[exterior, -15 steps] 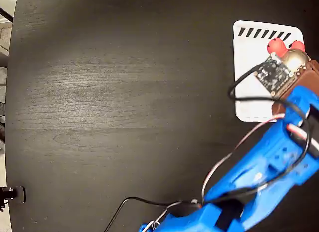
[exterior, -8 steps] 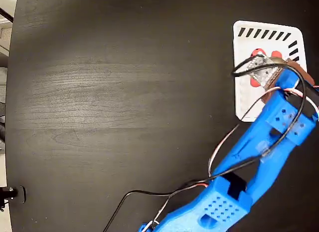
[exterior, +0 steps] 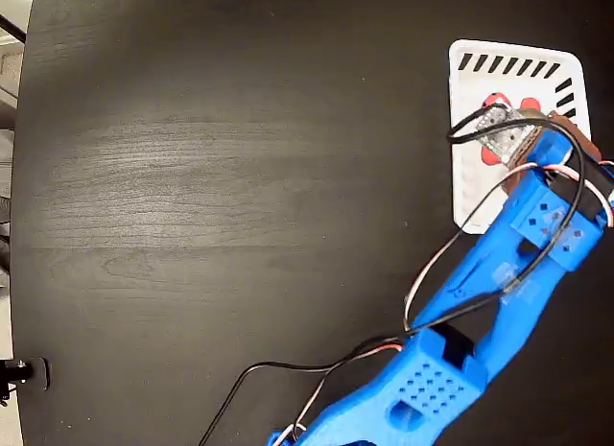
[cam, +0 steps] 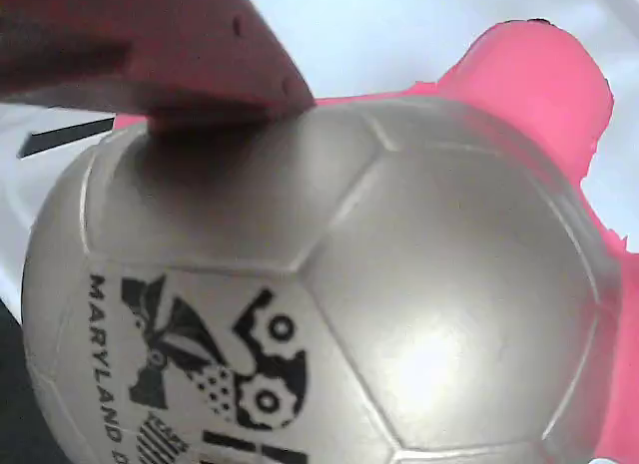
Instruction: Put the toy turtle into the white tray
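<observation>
where the shell reads "maryland", toy turtle (cam: 329, 304), over white tray (exterior: 468, 192)

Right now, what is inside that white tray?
The toy turtle sits in the white tray; red limbs and shell show. The gripper covers most of it, so the tray floor beneath is hidden.

surface: dark black-brown wood-grain counter (exterior: 211, 177) filling the fixed view | light: soft pale glare lying across its upper left | left edge: pale strip showing
</observation>
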